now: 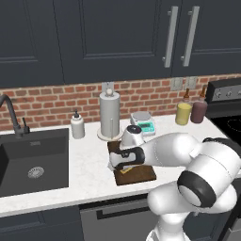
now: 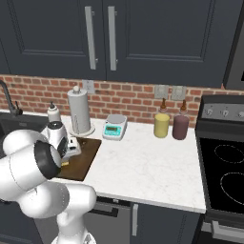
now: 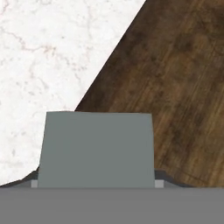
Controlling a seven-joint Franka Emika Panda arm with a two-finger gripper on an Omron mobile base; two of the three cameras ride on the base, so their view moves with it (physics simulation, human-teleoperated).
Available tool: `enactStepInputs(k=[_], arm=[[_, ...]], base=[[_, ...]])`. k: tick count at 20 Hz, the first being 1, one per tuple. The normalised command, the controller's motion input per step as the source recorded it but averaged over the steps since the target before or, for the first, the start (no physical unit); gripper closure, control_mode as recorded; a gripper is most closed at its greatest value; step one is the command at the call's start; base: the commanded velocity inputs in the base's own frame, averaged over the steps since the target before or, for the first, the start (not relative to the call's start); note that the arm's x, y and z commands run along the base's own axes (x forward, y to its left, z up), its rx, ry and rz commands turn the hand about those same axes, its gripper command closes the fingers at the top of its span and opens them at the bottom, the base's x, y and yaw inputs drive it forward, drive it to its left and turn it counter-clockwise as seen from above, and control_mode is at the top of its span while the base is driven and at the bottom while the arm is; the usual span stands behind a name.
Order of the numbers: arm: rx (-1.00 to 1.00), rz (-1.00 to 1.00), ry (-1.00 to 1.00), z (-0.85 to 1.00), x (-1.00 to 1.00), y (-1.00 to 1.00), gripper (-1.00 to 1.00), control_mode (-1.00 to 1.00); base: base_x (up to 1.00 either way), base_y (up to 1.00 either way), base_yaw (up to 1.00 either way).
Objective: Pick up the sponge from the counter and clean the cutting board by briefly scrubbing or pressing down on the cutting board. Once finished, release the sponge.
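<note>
Claw (image 1: 123, 165) clamped on the sponge (image 3: 96, 148), grey scrub face square to the hand camera, yellow peeking out under the hand in both base views. Sits low over the cutting board (image 1: 141, 175), at its sink-side edge. Board runs from 6 toward 12, away toward the paper towel roll (image 1: 109, 115). Probably just needs a straight push down. Counter (image 1: 89, 164) bare at 9.
</note>
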Motion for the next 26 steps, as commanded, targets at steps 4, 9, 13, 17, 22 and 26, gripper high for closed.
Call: enactStepInputs(k=[4,9,13,17,22,26], arm=[[0.0,-0.04,0.0,-0.12,0.58,-0.36,1.0,-1.0],[0.0,-0.06,0.0,-0.06,0.52,-0.51,1.0,-1.0],[0.0,-0.07,0.0,-0.01,0.37,-0.56,1.0,-1.0],[0.0,-0.06,0.0,0.0,0.16,-0.49,1.0,-1.0],[0.0,-0.03,0.0,-0.06,-0.01,-0.29,1.0,-1.0],[-0.02,0.0,0.02,-0.19,-0.28,0.03,1.0,-1.0]], base=[[0.0,0.0,0.0],[0.0,0.0,0.0],[0.0,0.0,0.0],[0.0,0.0,0.0],[0.0,0.0,0.0],[0.0,0.0,0.0]])
